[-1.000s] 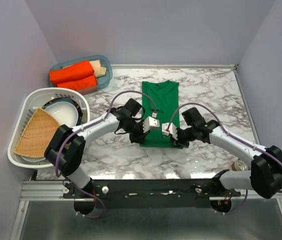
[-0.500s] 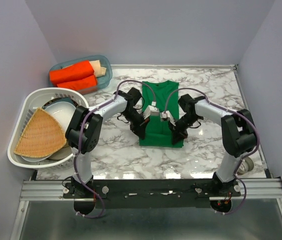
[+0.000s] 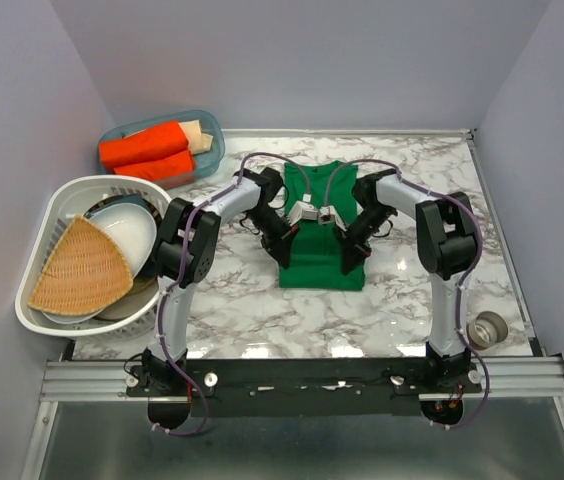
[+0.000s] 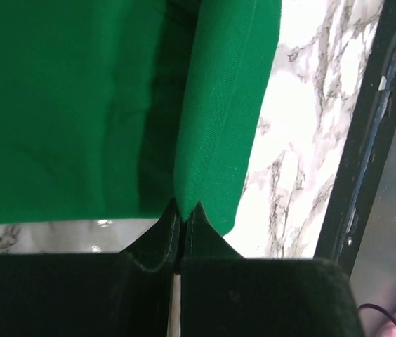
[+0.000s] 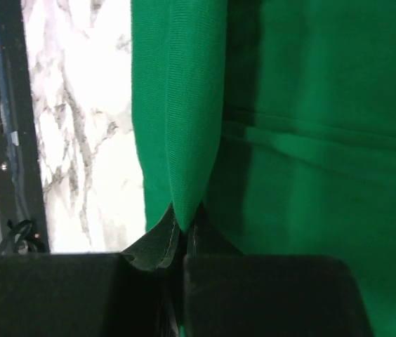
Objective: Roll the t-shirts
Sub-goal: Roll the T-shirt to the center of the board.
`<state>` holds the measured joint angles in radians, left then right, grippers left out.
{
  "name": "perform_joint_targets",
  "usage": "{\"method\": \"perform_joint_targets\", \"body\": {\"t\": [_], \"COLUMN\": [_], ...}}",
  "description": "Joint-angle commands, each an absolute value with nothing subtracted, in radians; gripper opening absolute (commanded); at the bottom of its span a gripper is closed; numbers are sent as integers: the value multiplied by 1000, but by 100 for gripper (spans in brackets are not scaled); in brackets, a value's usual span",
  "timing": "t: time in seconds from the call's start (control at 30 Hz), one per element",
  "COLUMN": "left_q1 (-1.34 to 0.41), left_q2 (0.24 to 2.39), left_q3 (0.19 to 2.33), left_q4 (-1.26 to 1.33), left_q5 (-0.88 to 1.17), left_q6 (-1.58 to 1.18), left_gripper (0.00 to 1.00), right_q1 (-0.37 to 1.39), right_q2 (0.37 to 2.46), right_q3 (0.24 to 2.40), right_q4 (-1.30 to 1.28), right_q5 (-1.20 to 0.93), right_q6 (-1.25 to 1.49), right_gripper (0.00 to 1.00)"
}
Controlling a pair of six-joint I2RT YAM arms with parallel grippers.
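A green t-shirt [image 3: 320, 260] lies folded into a narrow strip at the middle of the marble table, neck toward the far wall. My left gripper [image 3: 284, 243] is shut on the shirt's lifted hem at its left side; the wrist view shows the fold of green cloth [image 4: 215, 140] pinched between the fingertips [image 4: 199, 223]. My right gripper [image 3: 350, 245] is shut on the same hem at its right side, with green cloth [image 5: 180, 119] pinched between its fingertips [image 5: 164, 235]. Both hold the near end curled over the rest of the shirt.
A blue tub [image 3: 212, 135] with orange rolled cloths [image 3: 142, 147] stands at the back left. A white basket [image 3: 62, 195] holds bowls and a wicker fan at the left. A tape roll [image 3: 485, 327] lies near the front right edge.
Both grippers have moved away from me toward the shirt's neck, carrying the hem with them. The visible shirt strip has become shorter.
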<state>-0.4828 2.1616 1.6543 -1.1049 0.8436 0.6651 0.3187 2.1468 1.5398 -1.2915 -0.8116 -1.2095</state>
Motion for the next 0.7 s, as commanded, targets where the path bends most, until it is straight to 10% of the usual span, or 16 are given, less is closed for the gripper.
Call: {"method": "perform_joint_targets", "body": {"t": [0.0, 0.67], "left_q1": [-460, -459], "left_q2": [2203, 1746], "left_q3": [1718, 1296], "left_q4": [-1138, -654], "left_q5": [759, 586], "left_q6": [652, 538], "left_gripper": [2, 48], "right_q1": [307, 304], "right_q2": [2227, 2393], "right_q3": [1627, 1795], "right_q4": [-1450, -1525], "right_q5": [-790, -750], "right_q6": [-1258, -1152], "right_gripper": [8, 13]}}
